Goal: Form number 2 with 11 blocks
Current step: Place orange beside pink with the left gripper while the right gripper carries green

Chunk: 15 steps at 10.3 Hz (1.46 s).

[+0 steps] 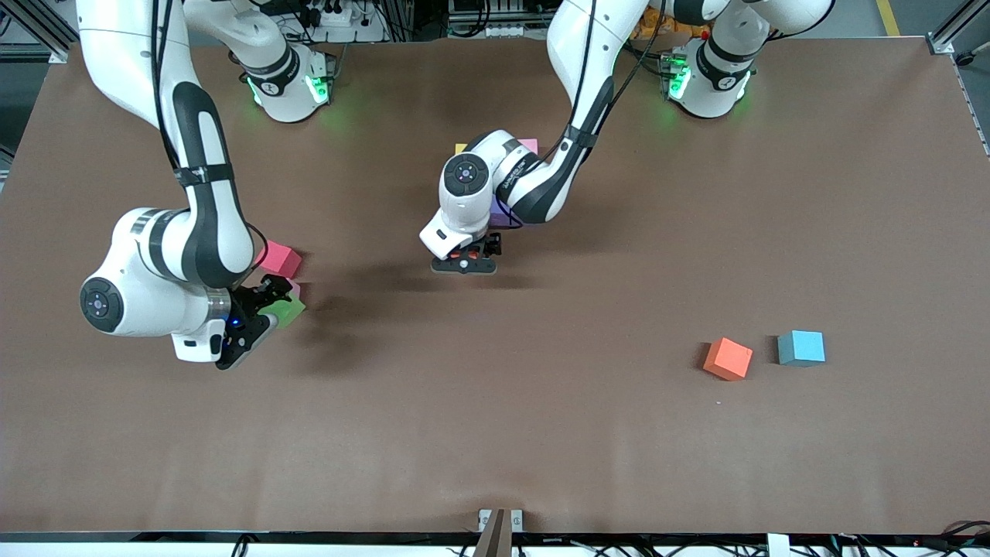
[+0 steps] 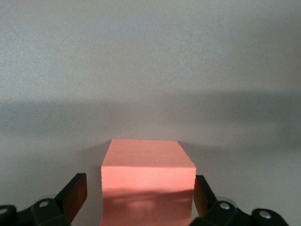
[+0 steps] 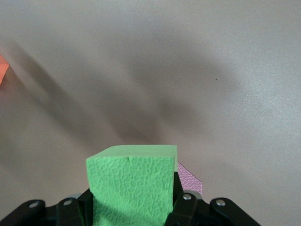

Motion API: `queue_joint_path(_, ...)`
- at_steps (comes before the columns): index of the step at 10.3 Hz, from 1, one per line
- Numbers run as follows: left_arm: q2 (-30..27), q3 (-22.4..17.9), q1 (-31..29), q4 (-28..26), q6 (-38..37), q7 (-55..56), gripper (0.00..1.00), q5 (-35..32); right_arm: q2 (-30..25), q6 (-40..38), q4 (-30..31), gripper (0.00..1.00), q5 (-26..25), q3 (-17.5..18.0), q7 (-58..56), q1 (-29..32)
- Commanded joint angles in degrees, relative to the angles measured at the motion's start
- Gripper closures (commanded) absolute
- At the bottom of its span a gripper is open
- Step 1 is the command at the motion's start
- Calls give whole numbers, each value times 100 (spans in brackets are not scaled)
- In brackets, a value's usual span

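A: Which obstacles stand on the table?

B: An orange cube and a light blue cube sit just beside each other toward the left arm's end. A red cube lies toward the right arm's end.

A: Where is passage open?

B: The broad strip nearest the front camera carries nothing. The gap between the two arms is also bare.

In the lower part of the frame, toward the left arm's end, an orange foam cube is set near a light blue foam cube, not touching it. At mid-frame, a salmon-red foam cube is flanked, untouched, by the left gripper, nearer the camera than a purple foam cube. Toward the right arm's end, a green foam cube is clamped in the right gripper, just beside a pink-red foam cube.
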<state>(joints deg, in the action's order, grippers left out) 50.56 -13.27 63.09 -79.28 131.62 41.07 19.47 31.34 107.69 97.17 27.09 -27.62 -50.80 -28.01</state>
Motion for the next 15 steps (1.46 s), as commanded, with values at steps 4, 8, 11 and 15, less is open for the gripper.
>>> queue_joint_path(4, -799, -622, 37, 79, -616, 68, 0, 22, -40, -2, 4, 82, -37, 20, 61, 15)
queue_joint_path(8, -2012, -792, -672, 18, -1997, -11, 0, -830, -128, -3, -198, 82, -72, 20, 88, -423)
queue_joint_path(11, -2593, -756, -1464, -122, -2639, -1114, 0, -840, -110, 6, -374, 82, -11, 29, 43, -1064)
queue_joint_path(15, -3321, -311, -2483, -718, -2922, -1680, 0, -1442, -75, 190, -523, 80, 25, 353, -385, -1733)
